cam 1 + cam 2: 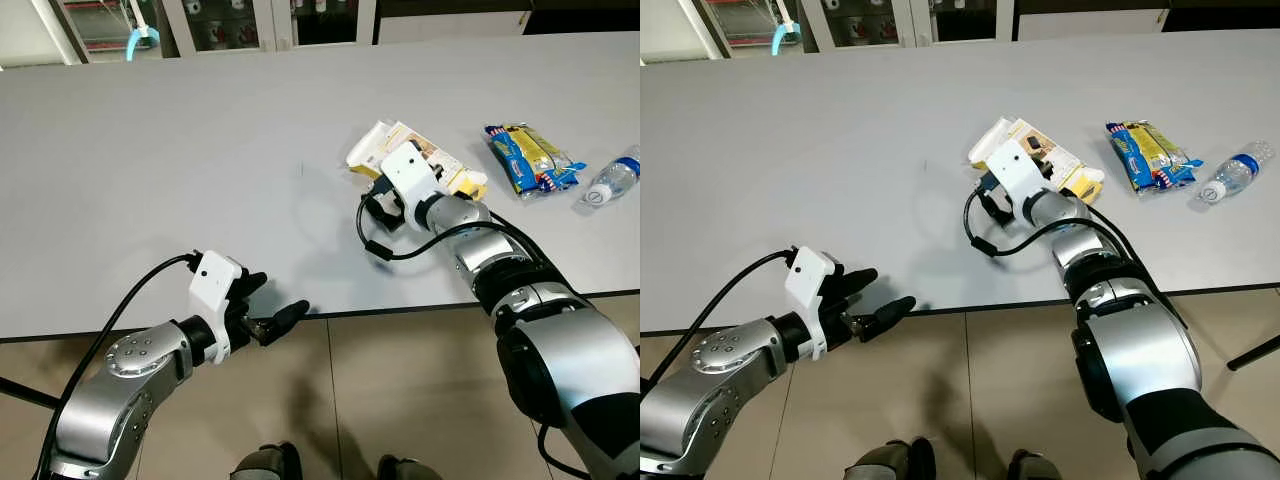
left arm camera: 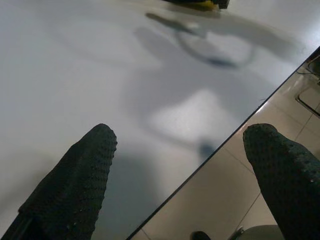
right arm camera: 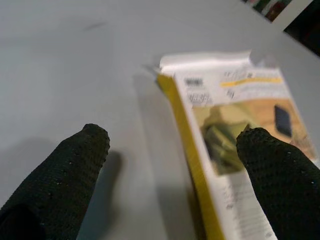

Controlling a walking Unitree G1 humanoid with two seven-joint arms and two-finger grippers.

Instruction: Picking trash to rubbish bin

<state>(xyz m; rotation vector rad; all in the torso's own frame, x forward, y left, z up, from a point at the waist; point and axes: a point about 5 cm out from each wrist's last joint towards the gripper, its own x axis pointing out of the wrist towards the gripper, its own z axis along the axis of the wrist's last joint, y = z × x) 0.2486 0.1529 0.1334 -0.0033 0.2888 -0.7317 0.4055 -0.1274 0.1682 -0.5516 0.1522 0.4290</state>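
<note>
A yellow and white carton [image 1: 392, 140] lies on the grey table [image 1: 180, 150], right of centre. My right gripper [image 1: 381, 208] hovers at the carton's near-left end, open. In the right wrist view the carton [image 3: 235, 125] runs between the fingers: one fingertip [image 3: 275, 170] is over its printed face, the other over bare table. A blue and yellow snack packet [image 1: 530, 158] and a clear plastic bottle [image 1: 612, 178] lie further right. My left gripper [image 1: 277, 297] is open and holds nothing at the table's front edge [image 2: 210, 160].
Glass-fronted cabinets [image 1: 230, 25] stand behind the table's far edge. Beige tiled floor [image 1: 400, 390] shows below the front edge, with my feet [image 1: 265, 465] at the bottom. The left half of the table holds no objects.
</note>
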